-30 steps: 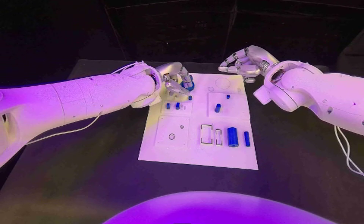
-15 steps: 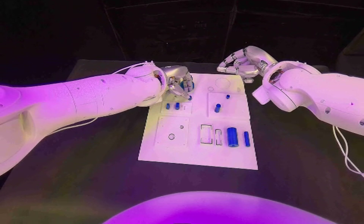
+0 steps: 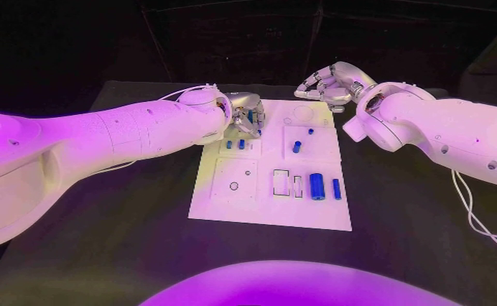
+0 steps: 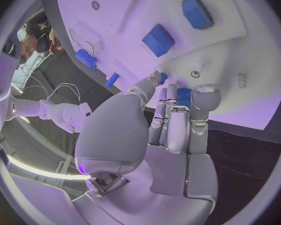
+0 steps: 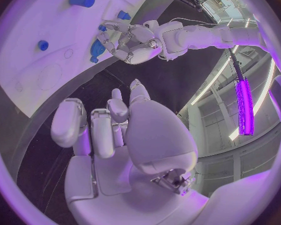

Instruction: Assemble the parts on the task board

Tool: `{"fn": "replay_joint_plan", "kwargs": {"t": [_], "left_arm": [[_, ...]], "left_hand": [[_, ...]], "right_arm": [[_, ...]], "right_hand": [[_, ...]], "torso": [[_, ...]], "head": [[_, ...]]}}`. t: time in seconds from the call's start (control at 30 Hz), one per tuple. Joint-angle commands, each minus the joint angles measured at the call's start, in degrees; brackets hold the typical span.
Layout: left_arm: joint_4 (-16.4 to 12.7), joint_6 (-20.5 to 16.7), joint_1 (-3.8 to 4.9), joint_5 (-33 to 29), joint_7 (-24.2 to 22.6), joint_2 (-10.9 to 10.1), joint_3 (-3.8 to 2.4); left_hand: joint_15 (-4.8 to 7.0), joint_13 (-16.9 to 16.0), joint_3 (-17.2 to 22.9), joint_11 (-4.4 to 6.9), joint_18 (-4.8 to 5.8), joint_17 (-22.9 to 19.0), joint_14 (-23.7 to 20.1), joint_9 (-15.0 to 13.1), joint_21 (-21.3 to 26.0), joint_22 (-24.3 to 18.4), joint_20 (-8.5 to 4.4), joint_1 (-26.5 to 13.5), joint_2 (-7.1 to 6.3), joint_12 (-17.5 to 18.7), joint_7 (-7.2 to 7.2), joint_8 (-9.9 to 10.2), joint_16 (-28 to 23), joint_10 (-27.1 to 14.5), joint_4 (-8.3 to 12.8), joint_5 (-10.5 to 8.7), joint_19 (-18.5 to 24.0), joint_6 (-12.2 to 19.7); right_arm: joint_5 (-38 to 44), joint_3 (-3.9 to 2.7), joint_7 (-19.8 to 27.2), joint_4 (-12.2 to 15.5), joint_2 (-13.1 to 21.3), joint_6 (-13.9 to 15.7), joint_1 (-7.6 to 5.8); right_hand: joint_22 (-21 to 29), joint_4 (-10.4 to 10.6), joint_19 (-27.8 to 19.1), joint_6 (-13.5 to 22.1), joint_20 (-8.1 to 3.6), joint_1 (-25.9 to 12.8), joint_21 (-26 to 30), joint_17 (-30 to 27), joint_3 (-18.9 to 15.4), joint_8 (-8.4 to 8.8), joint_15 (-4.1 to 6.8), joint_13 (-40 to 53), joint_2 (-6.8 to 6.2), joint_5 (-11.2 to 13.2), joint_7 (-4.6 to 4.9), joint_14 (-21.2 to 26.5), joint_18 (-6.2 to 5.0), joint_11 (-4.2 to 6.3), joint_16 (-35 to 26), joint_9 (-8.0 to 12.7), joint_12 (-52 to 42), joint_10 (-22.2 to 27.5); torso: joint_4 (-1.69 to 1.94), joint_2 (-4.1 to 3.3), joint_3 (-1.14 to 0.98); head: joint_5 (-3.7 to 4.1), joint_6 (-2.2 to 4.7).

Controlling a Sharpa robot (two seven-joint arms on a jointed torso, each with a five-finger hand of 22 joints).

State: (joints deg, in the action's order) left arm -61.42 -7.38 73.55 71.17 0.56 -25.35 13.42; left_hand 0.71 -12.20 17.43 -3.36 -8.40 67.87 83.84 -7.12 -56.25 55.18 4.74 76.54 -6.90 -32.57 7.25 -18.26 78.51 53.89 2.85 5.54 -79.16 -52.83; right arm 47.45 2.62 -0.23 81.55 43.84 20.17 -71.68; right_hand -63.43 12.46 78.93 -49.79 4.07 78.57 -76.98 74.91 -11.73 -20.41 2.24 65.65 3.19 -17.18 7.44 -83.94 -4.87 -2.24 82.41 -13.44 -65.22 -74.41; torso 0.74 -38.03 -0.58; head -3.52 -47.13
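Note:
The white task board (image 3: 269, 209) lies in the middle of the black table. My left hand (image 3: 246, 113) hovers over the board's far left corner and has its fingers curled around a small blue part (image 4: 183, 97), not yet gripping it; the same part (image 5: 97, 50) shows in the right wrist view. My right hand (image 3: 330, 85) hangs over the board's far right edge, fingers loosely bent, holding nothing. On the board are two small blue pegs (image 3: 235, 144), a short blue piece (image 3: 297, 147), a tiny blue one (image 3: 311, 131), a thick blue cylinder (image 3: 317, 187) and a slim blue pin (image 3: 337, 189).
Empty rectangular slots (image 3: 281, 182) sit beside the thick cylinder, and a small round hole (image 3: 234, 186) marks the near left panel. Black table (image 3: 124, 248) surrounds the board on all sides. My left forearm (image 3: 114, 137) crosses the table's left side.
My left hand has shifted slightly right over the board's far left corner, not yet gripping the blue part. My right hand has edged a little to the left.

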Motion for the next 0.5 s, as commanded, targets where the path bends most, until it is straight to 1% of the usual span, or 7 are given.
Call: {"fn": "replay_joint_plan", "kwargs": {"t": [0.03,0.1,0.3,0.4,0.5], "left_arm": [[0.13,2.16,0.05,0.87,1.30,0.24,-0.04],[0.16,2.45,0.05,0.87,1.49,0.37,-0.04],[0.53,3.18,0.03,1.10,2.05,0.90,-0.04],[0.87,3.40,0.01,1.15,2.23,1.15,-0.05],[1.11,3.54,-0.04,1.17,2.25,1.33,-0.05]], "left_hand": [[0.44,-0.04,-0.13,-0.04,0.88,0.06,1.06,0.14,-0.48,0.32,-0.05,-0.21,0.43,-0.43,-0.06,0.40,0.29,0.55,0.32,-0.34,-0.51,-0.50],[0.46,-0.04,-0.10,-0.02,0.89,0.03,1.07,0.18,-0.57,0.41,-0.07,-0.17,0.47,-0.49,-0.07,0.42,0.29,0.59,0.34,-0.33,-0.54,-0.54],[0.56,-0.03,0.02,0.08,0.98,0.14,1.17,0.39,-1.07,0.93,-0.15,-0.03,0.76,-0.81,-0.14,0.46,0.42,0.88,0.43,-0.34,-0.71,-0.88],[0.71,0.18,0.42,0.28,0.98,-0.08,1.16,0.62,-1.17,1.09,-0.27,0.22,1.37,-0.94,-0.38,0.33,0.40,1.08,0.54,-0.32,-0.69,-1.75],[0.84,0.43,0.80,0.45,1.00,-0.14,1.16,0.85,-1.32,1.30,-0.37,0.38,1.78,-0.93,-0.54,0.32,0.43,1.46,0.64,-0.30,-0.65,-2.39]], "right_arm": [[0.17,-0.03,0.52,0.08,-0.06,0.23,-0.10],[0.17,-0.03,0.51,0.13,-0.04,0.23,-0.11],[0.17,-0.03,0.49,0.14,-0.13,0.19,-0.11],[0.17,-0.03,0.49,0.13,-0.17,0.18,-0.11],[0.17,-0.03,0.49,0.12,-0.20,0.16,-0.11]], "right_hand": [[-0.10,-0.02,-0.01,0.36,0.08,0.42,0.15,1.35,-0.26,-0.25,-0.33,0.02,0.42,-0.28,-0.14,-3.27,-0.29,-0.17,-0.21,-0.06,-0.19,0.34],[-0.12,-0.02,0.00,0.36,0.08,0.43,0.14,1.37,-0.26,-0.26,-0.33,0.04,0.43,-0.29,-0.14,-3.28,-0.29,-0.17,-0.20,-0.06,-0.21,0.32],[-0.12,-0.02,0.00,0.36,0.08,0.43,0.14,1.37,-0.26,-0.26,-0.33,0.04,0.43,-0.29,-0.14,-3.28,-0.29,-0.17,-0.20,-0.06,-0.21,0.32],[-0.12,-0.02,0.00,0.36,0.08,0.43,0.14,1.37,-0.26,-0.26,-0.33,0.04,0.43,-0.29,-0.14,-3.28,-0.29,-0.17,-0.20,-0.06,-0.21,0.32],[-0.11,-0.01,0.00,0.33,0.08,0.47,0.15,1.48,-0.27,-0.28,-0.33,0.10,0.48,-0.31,-0.15,-3.30,-0.29,-0.16,-0.13,-0.07,-0.29,0.27]], "torso": [[0.02,-0.01,-0.01],[0.07,-0.09,0.00],[0.04,-0.05,0.03],[0.00,0.01,-0.01],[0.04,0.02,-0.02]], "head": [[-0.06,0.04],[0.02,0.09],[0.03,-0.07],[0.05,-0.18],[0.13,-0.28]]}}
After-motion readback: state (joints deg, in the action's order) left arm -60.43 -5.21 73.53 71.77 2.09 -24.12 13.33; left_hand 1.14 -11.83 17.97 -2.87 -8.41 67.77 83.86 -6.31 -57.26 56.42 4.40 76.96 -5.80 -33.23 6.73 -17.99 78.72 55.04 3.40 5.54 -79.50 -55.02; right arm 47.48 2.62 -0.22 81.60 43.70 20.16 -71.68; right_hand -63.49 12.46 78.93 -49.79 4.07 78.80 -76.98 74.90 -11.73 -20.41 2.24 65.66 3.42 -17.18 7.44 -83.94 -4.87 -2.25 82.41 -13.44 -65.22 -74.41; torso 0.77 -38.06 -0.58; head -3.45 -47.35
